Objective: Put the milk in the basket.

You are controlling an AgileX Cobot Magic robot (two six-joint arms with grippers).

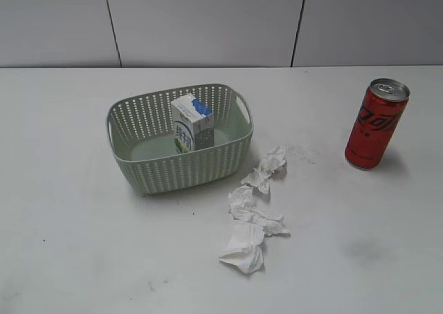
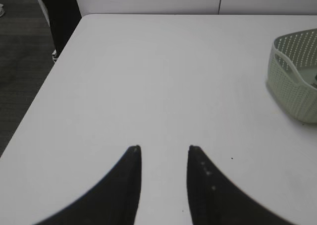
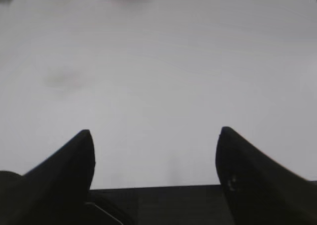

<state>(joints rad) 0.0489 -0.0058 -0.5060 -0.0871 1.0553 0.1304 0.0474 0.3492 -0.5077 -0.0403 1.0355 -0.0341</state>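
Milk [image 1: 190, 122] upright inside basket [image 1: 138, 163], near its back wall; placement apparently done. Left hand [image 2: 164, 148] released, narrowly parted, empty over bare worktop [image 2: 148, 76]. Right hand [image 3: 154, 131] released, wide apart, empty. Nothing evidently left.

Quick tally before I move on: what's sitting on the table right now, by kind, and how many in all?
Basket: 1
Milk carton, standing inside the basket: 1
Red can, upright at the right: 1
Crumpled tissues, in front of the basket: a loose cluster, about 3 pieces, hard to separate
Total: about 6
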